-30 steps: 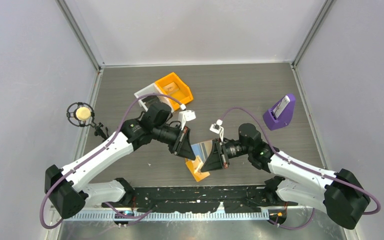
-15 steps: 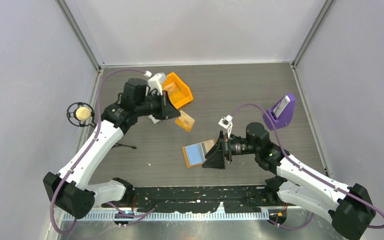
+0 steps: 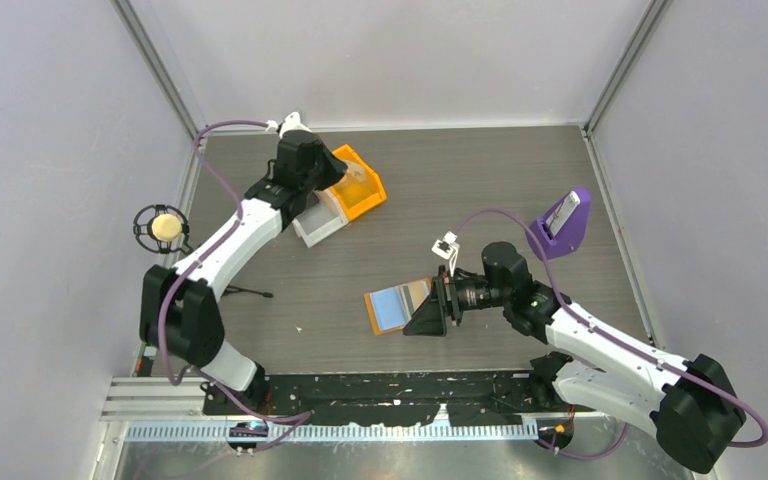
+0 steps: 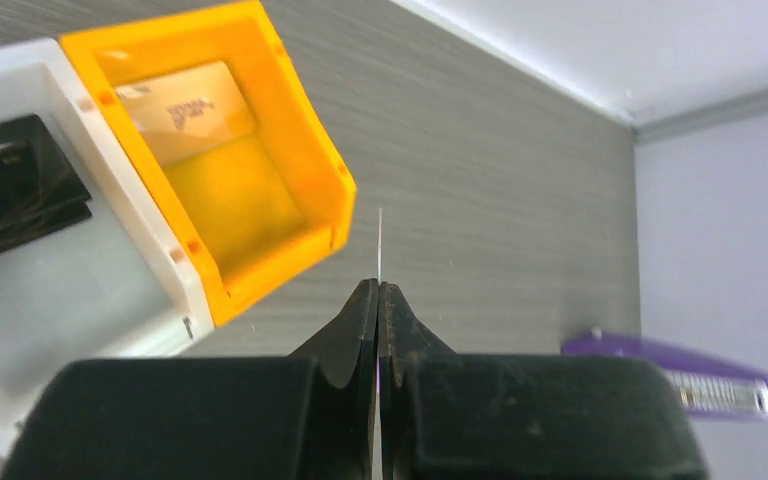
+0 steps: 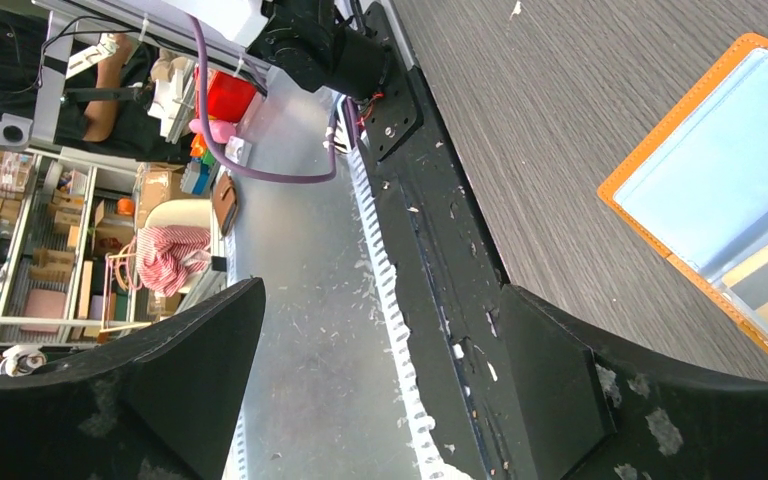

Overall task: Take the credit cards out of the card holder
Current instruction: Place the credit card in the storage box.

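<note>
Swinging away from the middle of the bench (image 3: 480, 190), where it was working beside the card holder (image 3: 392, 308) a second ago, my left arm is now reaching out to the far left corner, and the left fingers (image 4: 378, 300) are hovering over the far left part of the orange bin (image 4: 305, 160). Those fingers are pressing fully together and pinching a thin card (image 4: 380, 240), which I am seeing only edge-on as a pale sliver sticking up past the tips. A gold card (image 4: 185, 105) is lying inside the orange bin, and black cards (image 4: 10, 190) are sitting in the white bin (image 4: 70, 290) that is touching its side. The card holder is no longer being held up between the two arms; it is lying opened out flat on the bench near the front centre, a light blue panel facing up inside its orange border, in the same spot as half a second ago. My right fingers (image 3: 428, 318) are standing spread as wide as they go, gripping nothing and hanging well above the bench, over the holder's right edge; from the right wrist camera I am seeing the holder's orange corner off to one side of them, not between them. Over on the right side of the bench, well apart from all this, the purple stand (image 3: 560, 232) is sitting with something pale and flat leaning in it.
</note>
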Motion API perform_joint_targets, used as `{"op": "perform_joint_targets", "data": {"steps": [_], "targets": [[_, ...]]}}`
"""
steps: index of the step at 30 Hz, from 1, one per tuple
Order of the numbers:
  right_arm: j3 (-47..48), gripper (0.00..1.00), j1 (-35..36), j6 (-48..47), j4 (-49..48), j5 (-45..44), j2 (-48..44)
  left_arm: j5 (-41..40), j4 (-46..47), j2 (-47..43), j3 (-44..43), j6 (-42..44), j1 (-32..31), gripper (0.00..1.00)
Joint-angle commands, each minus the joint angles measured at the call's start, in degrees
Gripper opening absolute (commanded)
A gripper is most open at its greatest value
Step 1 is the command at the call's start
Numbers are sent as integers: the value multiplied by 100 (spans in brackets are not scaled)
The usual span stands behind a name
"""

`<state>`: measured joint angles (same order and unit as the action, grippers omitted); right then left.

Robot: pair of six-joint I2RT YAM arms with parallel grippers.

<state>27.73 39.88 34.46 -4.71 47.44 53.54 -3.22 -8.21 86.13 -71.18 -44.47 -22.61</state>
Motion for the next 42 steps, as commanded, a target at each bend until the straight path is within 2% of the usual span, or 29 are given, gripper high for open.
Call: {"op": "perform_joint_targets", "data": {"steps": [1,7,9,24,34,42], "targets": [[273,95,-53,-148,23,42,-4,-1388,248,507,-784,-473,55,0],[270,95,-136,-228,136,102,33,-2235,469,1181,-1043,-492,68,0],[272,95,-169,-233,143,111,74,-2284,519,1361,-1093,-485,108,0],[559,95,-506,-515,390,322,597,-1686,644,2449,-1552,-532,303,0],[736,95,-560,-642,691,231,776,-1540,708,2832,-1667,-651,547,0],[810,95,-575,-832,972,19,857,-1442,1100,2919,-1541,-608,599,0]]}}
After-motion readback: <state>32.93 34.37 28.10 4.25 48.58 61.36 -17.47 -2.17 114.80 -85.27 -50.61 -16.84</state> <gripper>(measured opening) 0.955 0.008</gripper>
